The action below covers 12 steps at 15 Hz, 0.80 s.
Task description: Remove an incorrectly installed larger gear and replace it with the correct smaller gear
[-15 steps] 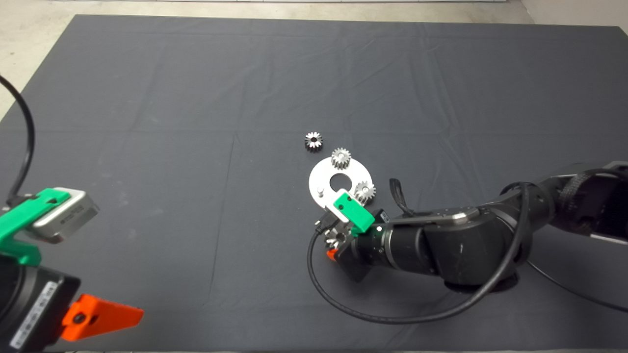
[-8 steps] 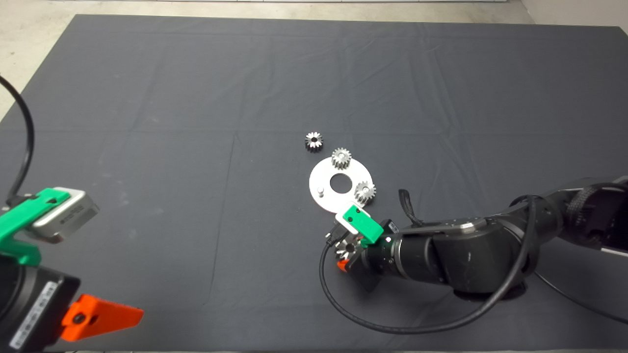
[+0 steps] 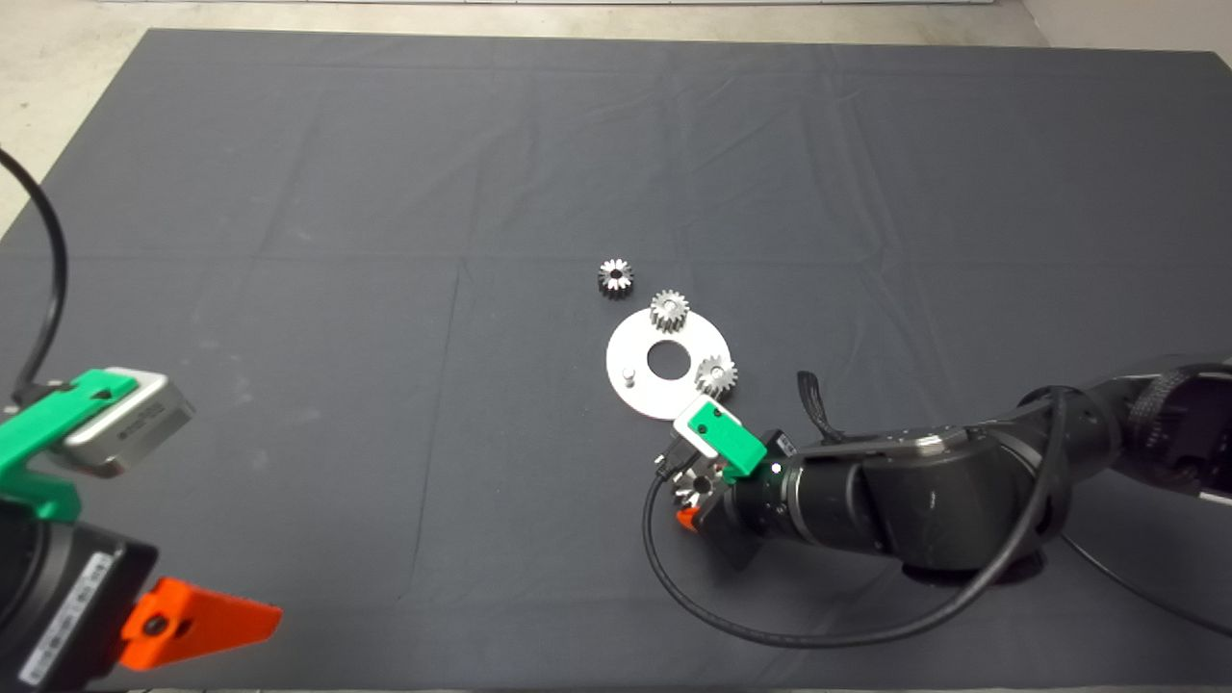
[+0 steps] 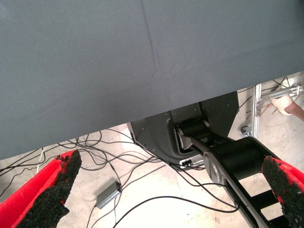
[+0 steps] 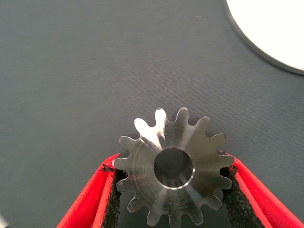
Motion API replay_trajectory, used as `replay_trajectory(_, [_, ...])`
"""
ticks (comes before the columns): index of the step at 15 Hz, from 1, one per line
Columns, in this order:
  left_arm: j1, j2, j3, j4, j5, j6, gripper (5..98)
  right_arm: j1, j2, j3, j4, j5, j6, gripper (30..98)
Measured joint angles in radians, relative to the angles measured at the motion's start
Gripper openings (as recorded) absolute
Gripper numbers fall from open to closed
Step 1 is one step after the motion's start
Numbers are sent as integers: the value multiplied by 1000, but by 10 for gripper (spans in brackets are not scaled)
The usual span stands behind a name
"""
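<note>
The right end effector (image 5: 173, 190), below the disc (image 3: 635, 385) at frame centre, gripped the larger gear (image 5: 173, 166) by its teeth, freeing the disc's peg (image 3: 628, 373) for the smaller gear (image 3: 615, 277); the left end effector (image 4: 161, 190), parked lower left, stood open.

dark mat (image 3: 385, 192) over pale floor (image 3: 58, 38) with cables (image 4: 142, 190).

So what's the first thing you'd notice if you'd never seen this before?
Probably the right gripper in the middle of the mat, its red fingers pinching the larger gear, shiny with pointy teeth. Just beyond it lies a white round plate with two gears on top. The left gripper waits at the lower left edge.
</note>
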Motion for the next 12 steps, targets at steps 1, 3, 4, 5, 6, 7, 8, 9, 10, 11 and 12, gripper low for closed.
replay_trajectory(1, [0, 0, 0, 0, 0, 0, 976, 0, 0, 14, 0, 2, 0, 485])
replay_trajectory(3, [0, 0, 0, 0, 0, 0, 976, 0, -3, 24, 0, 4, 0, 497])
replay_trajectory(4, [0, 0, 0, 0, 0, 0, 976, 0, -8, 25, 0, 4, 0, 497])
replay_trajectory(5, [0, 0, 0, 0, 0, 0, 976, 0, -13, 25, 0, 3, 0, 513])
replay_trajectory(6, [0, 0, 0, 0, 0, 0, 976, 2, -16, 30, -1, 4, 0, 525])
replay_trajectory(7, [0, 0, 0, 0, 0, 0, 976, 3, -16, 38, -1, 6, -1, 530])
replay_trajectory(8, [0, 0, 0, 0, 0, 0, 976, 3, -16, 42, -1, 10, -1, 531])
replay_trajectory(9, [0, 0, 0, 0, 0, 0, 976, 3, -16, 42, -1, 12, -1, 568])
replay_trajectory(10, [0, 0, 0, 0, 0, 0, 976, 3, -16, 42, -1, 12, -1, 581])
replay_trajectory(11, [3, 0, 0, 0, 0, 0, 976, 4, -16, 42, -1, 12, -1, 582])
replay_trajectory(12, [5, 0, 0, 0, 0, 0, 976, 4, -17, 42, -1, 12, -1, 582])
